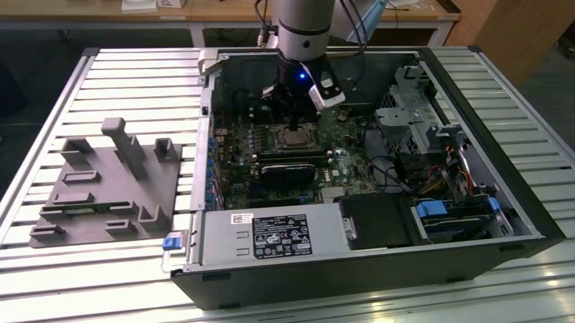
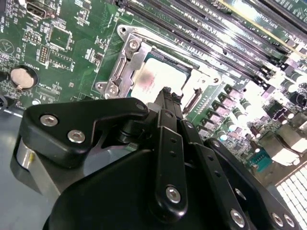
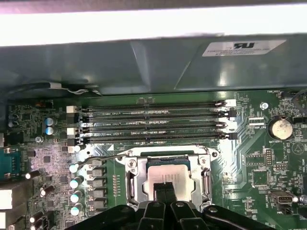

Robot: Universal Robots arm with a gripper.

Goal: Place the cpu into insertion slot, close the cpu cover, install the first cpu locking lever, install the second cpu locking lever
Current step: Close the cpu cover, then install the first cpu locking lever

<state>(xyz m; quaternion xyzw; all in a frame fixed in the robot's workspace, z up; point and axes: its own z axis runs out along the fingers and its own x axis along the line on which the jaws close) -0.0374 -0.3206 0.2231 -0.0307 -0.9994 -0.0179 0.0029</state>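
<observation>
Exterior view: open computer case [image 1: 359, 279] lying on a slatted metal bench [image 1: 134, 81], with a grey moulded fixture [image 1: 108, 182] beside it towards the exterior view's left. Arm [image 1: 303, 27] reaching down into the case, gripper [image 1: 294, 121] just above the cpu [image 1: 292, 139], which lies flat on the motherboard [image 1: 238, 145] just beyond a black card [image 1: 287, 173]. Silver power supply [image 1: 269, 235] at the near edge of the case. Second wrist view: fingers [image 2: 165, 103] drawn narrow, tips together with nothing seen between them, poised at the cpu's [image 2: 154, 76] near edge; cannot tell whether touching. Silvery cpu cover [image 2: 125, 60] lying flat round the chip, memory slots [image 2: 216, 43] just past it, coin cell [image 2: 21, 78] well off to one side. First wrist view: cpu [image 3: 168, 173] seated in the insertion slot [image 3: 165, 159], cover [image 3: 205, 179] framing it, dark fingertips [image 3: 161, 190] over its near edge. Thin wire lever [image 3: 103, 159] sticking out leftwards from the socket's upper-left corner, over the capacitors; cannot tell whether latched.
</observation>
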